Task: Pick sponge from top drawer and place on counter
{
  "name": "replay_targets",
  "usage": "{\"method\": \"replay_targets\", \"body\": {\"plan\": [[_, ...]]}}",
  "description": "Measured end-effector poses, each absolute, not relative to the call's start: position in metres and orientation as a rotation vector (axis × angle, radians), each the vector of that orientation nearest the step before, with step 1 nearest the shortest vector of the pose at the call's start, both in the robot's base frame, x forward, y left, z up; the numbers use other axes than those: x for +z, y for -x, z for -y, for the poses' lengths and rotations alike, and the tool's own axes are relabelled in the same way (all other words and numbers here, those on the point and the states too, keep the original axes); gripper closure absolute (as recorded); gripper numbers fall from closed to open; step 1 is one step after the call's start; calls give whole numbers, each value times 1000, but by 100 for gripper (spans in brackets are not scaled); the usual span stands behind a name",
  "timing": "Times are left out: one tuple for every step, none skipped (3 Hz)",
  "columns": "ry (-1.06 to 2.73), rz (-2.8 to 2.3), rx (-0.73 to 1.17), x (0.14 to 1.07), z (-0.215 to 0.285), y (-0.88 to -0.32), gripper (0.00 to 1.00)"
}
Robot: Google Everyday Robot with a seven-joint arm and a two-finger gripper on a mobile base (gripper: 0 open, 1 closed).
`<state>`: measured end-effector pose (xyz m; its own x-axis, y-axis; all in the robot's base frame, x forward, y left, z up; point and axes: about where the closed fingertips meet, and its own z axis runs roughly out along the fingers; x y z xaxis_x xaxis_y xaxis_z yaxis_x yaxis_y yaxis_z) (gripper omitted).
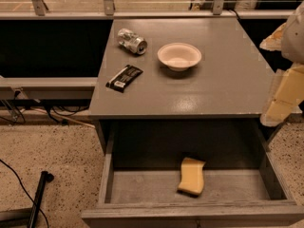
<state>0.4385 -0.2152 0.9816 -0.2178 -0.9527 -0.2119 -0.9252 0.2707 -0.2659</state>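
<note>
The sponge (192, 175), a pale-yellow foam block, lies on the bottom of the open top drawer (142, 186), near its middle. The grey counter (213, 89) tops the cabinet above it. My gripper (283, 98), with cream-yellow fingers, hangs at the right edge of the view, beside the counter's right front corner and above the drawer's right side. It is well clear of the sponge and holds nothing that I can see.
On the counter stand a white bowl (179, 56), a crushed can (132, 41) lying on its side, and a black snack bar (124, 78) near the left edge. A grey metal rail (47, 83) runs left of the cabinet. Cables (61, 113) and a black pole (39, 194) lie on the floor.
</note>
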Motion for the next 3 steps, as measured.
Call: {"method": "replay_targets", "body": {"plan": [[1722, -2210, -117, 980, 215, -439, 0], [1859, -2085, -129, 958, 209, -448, 0], [1923, -1920, -66, 912, 204, -444, 0]]}}
